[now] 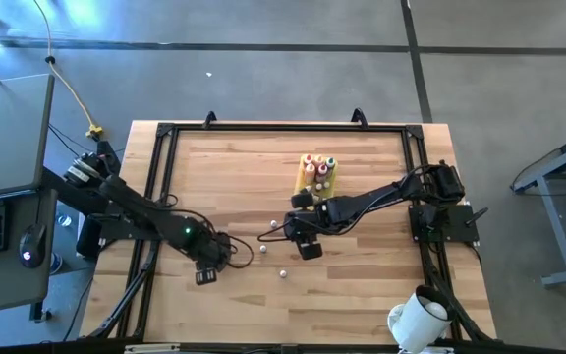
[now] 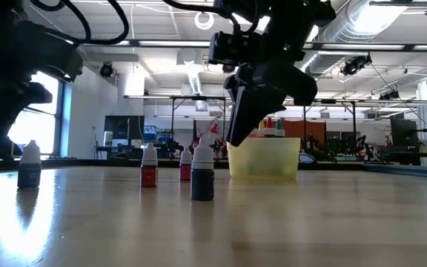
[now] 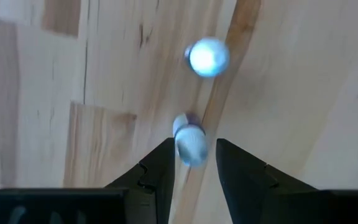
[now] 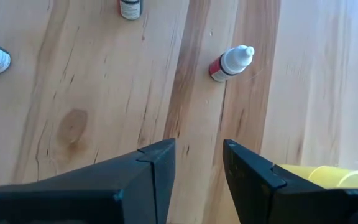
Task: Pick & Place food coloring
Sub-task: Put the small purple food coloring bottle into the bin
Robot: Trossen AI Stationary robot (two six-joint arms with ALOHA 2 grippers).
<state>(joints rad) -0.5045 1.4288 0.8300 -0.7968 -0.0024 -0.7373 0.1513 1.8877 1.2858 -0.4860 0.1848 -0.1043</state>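
Several food coloring bottles stand loose on the wooden table (image 1: 362,285); more stand in the yellow tray (image 1: 315,177). My left gripper (image 3: 194,158) points straight down, open. A white-capped bottle (image 3: 190,142) stands upright between its fingertips, and I cannot tell whether a finger touches it. Another bottle (image 3: 208,57) stands just beyond. My right gripper (image 4: 197,158) hangs open and slanted above the table near the tray, with nothing between its fingers. A red-labelled bottle (image 4: 229,62) stands ahead of it.
In the low view, loose bottles (image 2: 202,174) (image 2: 148,167) (image 2: 30,165) stand in a row before the tray (image 2: 264,157). A black frame (image 1: 155,197) runs round the tabletop. A white object (image 1: 419,317) sits at the near right corner.
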